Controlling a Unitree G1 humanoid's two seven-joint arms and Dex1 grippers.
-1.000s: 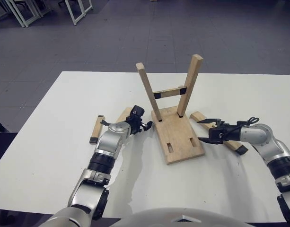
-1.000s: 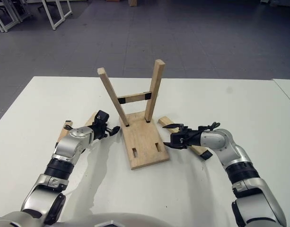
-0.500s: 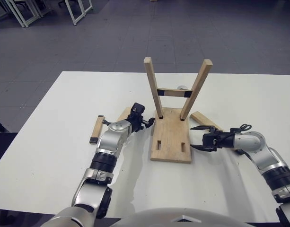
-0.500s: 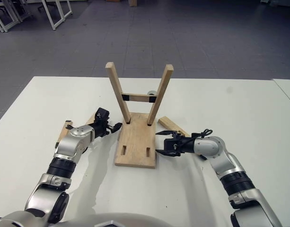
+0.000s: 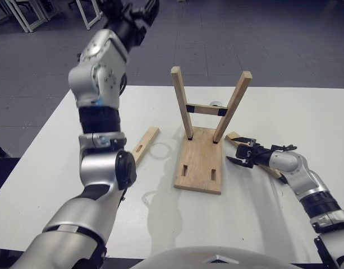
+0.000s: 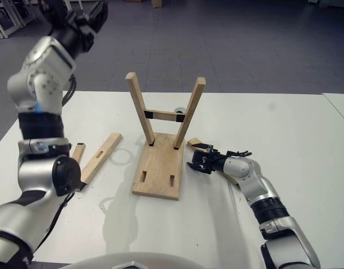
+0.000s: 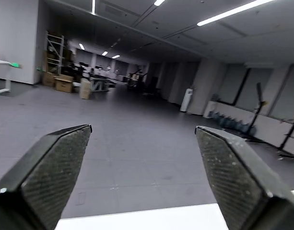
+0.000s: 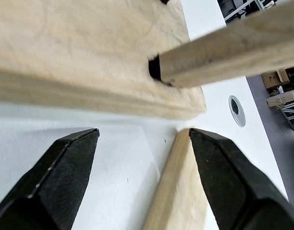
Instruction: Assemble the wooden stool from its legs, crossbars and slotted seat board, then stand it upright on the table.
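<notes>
The slotted seat board [image 5: 198, 162] lies flat mid-table with two legs [image 5: 182, 103] standing in its far slots, joined by a crossbar [image 5: 205, 109]. My right gripper [image 5: 236, 151] is open just off the board's right edge, low over a loose wooden piece [image 5: 273, 170]; in its wrist view that piece [image 8: 178, 191] lies between the fingers [image 8: 65, 177], and nothing is gripped. A loose leg [image 6: 101, 157] and a short crossbar [image 6: 77, 152] lie to the left of the board. My left gripper [image 5: 139, 10] is open and empty, raised high above the table's far left.
A round cable hole [image 6: 180, 110] sits in the white table [image 5: 284, 112] behind the legs. A faint ring mark [image 5: 159, 150] shows beside the loose leg. White table frames [image 5: 26, 14] stand on the grey floor far behind.
My left arm has swung up from beside the board to high above the table. The board turned to lie straighter. My right gripper barely moved, staying beside the board's right edge.
</notes>
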